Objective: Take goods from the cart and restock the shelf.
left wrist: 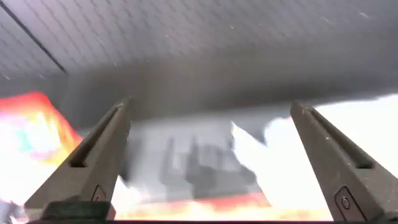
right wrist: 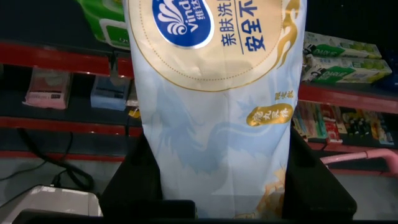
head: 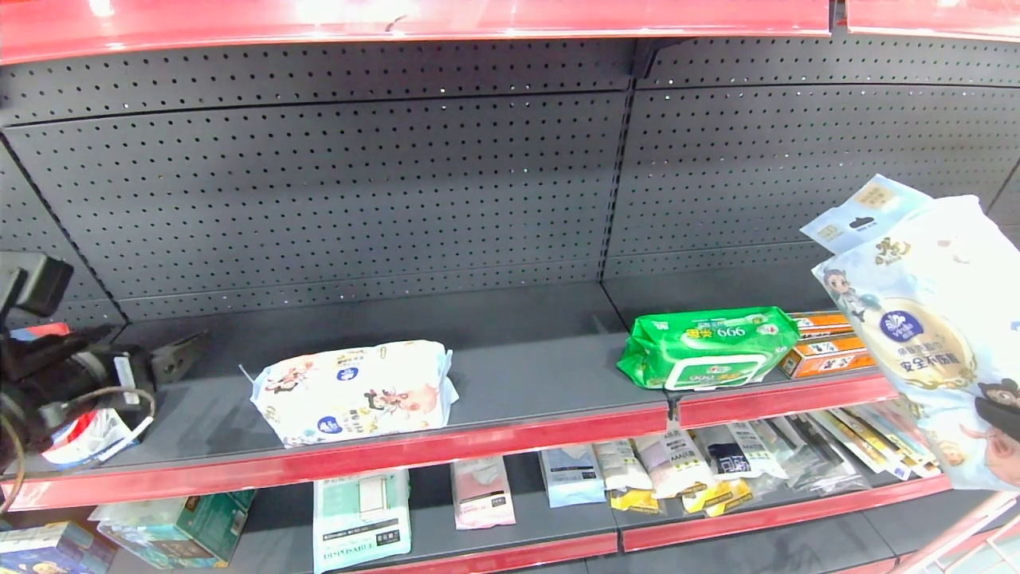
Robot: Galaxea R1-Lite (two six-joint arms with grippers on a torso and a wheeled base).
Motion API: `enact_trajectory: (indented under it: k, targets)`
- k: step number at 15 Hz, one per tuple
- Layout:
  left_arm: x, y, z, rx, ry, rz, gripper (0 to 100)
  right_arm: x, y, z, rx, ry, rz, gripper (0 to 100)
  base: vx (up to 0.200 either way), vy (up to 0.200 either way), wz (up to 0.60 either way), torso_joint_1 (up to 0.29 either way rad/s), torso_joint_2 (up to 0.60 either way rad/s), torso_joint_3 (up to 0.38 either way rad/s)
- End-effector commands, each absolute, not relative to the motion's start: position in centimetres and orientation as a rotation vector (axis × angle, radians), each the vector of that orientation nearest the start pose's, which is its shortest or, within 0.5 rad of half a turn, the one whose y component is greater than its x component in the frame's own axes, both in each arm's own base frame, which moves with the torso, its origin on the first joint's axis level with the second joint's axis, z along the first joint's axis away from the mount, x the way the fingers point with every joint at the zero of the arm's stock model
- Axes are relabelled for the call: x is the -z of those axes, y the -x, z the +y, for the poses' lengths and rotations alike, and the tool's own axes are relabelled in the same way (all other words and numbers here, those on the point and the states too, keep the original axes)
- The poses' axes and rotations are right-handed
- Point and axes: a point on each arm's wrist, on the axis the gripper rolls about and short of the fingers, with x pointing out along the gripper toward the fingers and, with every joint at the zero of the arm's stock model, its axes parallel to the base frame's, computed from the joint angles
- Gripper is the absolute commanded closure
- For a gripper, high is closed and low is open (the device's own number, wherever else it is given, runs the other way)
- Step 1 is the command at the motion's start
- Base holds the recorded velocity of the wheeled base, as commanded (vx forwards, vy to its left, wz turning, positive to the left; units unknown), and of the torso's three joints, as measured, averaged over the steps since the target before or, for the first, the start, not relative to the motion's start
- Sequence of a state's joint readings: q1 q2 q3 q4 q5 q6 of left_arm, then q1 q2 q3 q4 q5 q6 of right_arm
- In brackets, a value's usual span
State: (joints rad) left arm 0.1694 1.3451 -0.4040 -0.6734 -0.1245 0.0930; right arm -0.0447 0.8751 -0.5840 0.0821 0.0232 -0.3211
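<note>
A tall pale-blue and white cartoon-printed pack (head: 928,335) hangs in the air at the right, in front of the shelf's right bay. My right gripper (right wrist: 224,186) is shut on this pack (right wrist: 214,118), one finger on each side of its lower part. On the grey shelf board (head: 526,351) a white cartoon-printed wipes pack (head: 355,391) lies flat left of centre. My left gripper (left wrist: 210,106) stands open over the shelf's left end, nothing between its fingers (left wrist: 93,155). In the head view the left gripper (head: 175,355) is level with the board, left of the white pack.
A green wipes pack (head: 705,347) and orange boxes (head: 825,343) lie on the right bay. The lower shelf (head: 542,550) holds several small packs. A perforated back wall (head: 358,183) closes the shelf, with a red shelf edge (head: 414,16) above. A pink cart rim (right wrist: 367,158) shows below right.
</note>
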Motion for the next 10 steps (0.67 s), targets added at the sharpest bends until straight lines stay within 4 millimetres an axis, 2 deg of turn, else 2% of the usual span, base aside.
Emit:
enact_trajectory:
  k: [1,2,5,7,10]
  targets:
    - [-19.2,-9.3,0.8,0.177,0.000,0.215,0,-21.4,-9.4,-0.4,-0.048,0.304,0.382,100,0.000,0.000,0.00,0.000,0.00,0.000]
    - [-19.1,-6.5,0.2,0.224,0.009,0.232,0,-21.4,-9.5,-0.4,-0.049,0.303,0.388,100,0.000,0.000,0.00,0.000,0.00,0.000]
    - [-17.5,-0.8,-0.8,0.246,0.002,0.233,0,-21.5,-9.8,-0.3,-0.092,0.292,0.385,100,0.000,0.000,0.00,0.000,0.00,0.000]
    - [-17.0,0.9,-0.9,0.302,-0.012,0.209,0,-21.3,-9.7,-0.3,-0.100,0.291,0.387,100,0.000,0.000,0.00,0.000,0.00,0.000]
    - [-16.3,1.7,-1.0,0.321,-0.043,0.208,0,-21.2,-9.6,-0.2,-0.122,0.287,0.385,100,0.000,0.000,0.00,0.000,0.00,0.000]
